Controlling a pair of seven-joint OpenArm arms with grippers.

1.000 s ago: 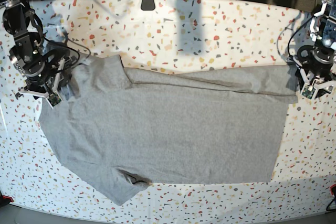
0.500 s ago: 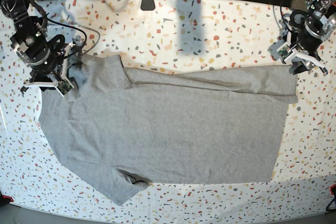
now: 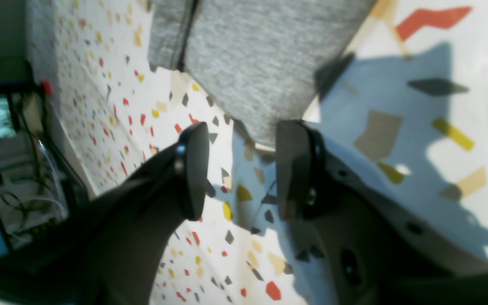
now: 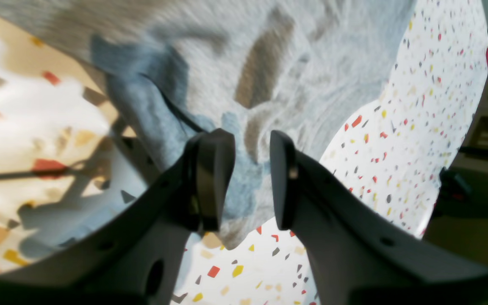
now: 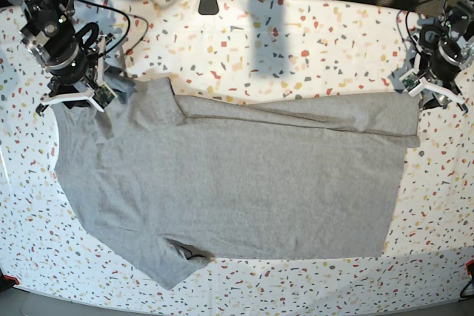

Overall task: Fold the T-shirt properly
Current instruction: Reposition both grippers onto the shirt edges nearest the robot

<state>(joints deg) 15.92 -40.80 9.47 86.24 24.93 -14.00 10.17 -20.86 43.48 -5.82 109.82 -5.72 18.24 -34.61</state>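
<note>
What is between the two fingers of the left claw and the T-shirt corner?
Nothing solid. In the left wrist view the left claw stands open, and only bare speckled table in shadow lies between it and the T-shirt corner.

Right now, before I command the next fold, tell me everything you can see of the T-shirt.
The T-shirt is plain light heather-grey knit, short-sleeved, spread flat on the speckled table. Its far long edge is folded over in a narrow strip. One sleeve points toward the near edge, the other lies by the right end effector. No lettering shows. Both end effectors stand open above opposite corners, holding no cloth.
</note>
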